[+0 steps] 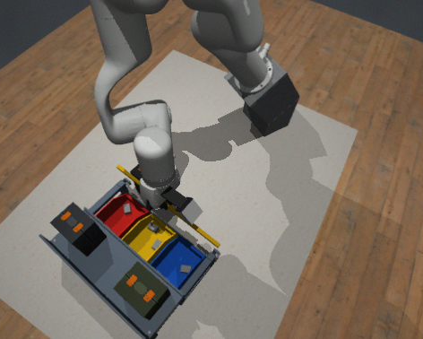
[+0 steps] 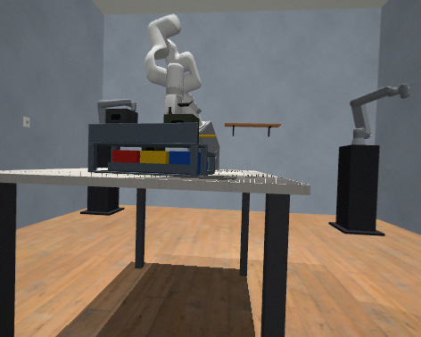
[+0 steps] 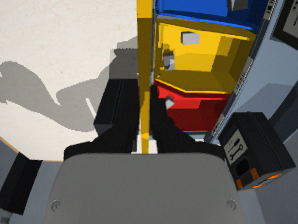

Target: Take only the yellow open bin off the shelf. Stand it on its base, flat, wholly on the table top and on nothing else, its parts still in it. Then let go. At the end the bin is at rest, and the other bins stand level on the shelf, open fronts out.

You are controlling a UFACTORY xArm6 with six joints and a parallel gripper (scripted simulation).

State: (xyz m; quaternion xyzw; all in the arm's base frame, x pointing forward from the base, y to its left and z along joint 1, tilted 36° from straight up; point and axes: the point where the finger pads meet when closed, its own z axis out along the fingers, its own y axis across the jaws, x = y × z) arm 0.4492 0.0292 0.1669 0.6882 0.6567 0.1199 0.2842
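Note:
The yellow open bin (image 1: 140,242) (image 2: 154,157) (image 3: 200,60) sits on the shelf between the red bin (image 1: 116,221) (image 2: 126,157) (image 3: 210,107) and the blue bin (image 1: 171,265) (image 2: 178,158) (image 3: 200,9). Grey parts lie in all of them. My gripper (image 3: 144,96) is shut on a long yellow bar (image 1: 207,237) (image 2: 207,135) (image 3: 144,40). The bar is raised above the table in front of the bins, clear of the brackets at the shelf's ends. The arm hides my fingertips in the top view.
The grey-blue shelf unit (image 1: 90,273) (image 2: 142,134) carries a black case (image 1: 92,239) (image 2: 121,116) (image 3: 265,155) and a dark green case (image 1: 153,300) (image 2: 181,119) on its upper level. The pale table top (image 1: 237,193) (image 3: 45,45) extends in front of the bins.

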